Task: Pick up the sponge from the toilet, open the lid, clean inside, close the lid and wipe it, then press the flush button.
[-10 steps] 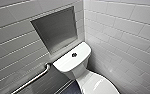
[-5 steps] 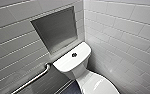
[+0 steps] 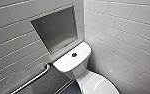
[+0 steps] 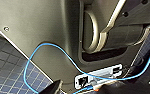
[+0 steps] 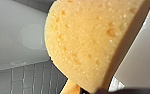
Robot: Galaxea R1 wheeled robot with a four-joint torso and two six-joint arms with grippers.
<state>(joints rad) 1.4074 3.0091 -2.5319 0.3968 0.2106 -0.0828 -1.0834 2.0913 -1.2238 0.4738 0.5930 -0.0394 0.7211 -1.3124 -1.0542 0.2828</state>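
Observation:
The orange-yellow sponge [image 5: 91,42] looms large and close in the right wrist view, gripped at its lower edge by my shut right gripper. Behind it lie a glossy white part of the toilet [image 5: 13,37] and grey wall tiles. From the head view I see the white toilet in the room's corner: its cistern top [image 3: 66,63] carries the round dark flush button [image 3: 74,54], and the lid [image 3: 98,85] lies down over the bowl. The left wrist view looks along the robot's own dark body and a blue cable; nothing is held by my left gripper.
A flat grey panel [image 3: 56,30] sits on the tiled wall above the cistern. A metal grab bar [image 3: 33,80] runs along the left wall beside the toilet. The tiled right wall [image 3: 126,37] stands close to the bowl. Dark blue floor tiles [image 4: 8,75] lie below.

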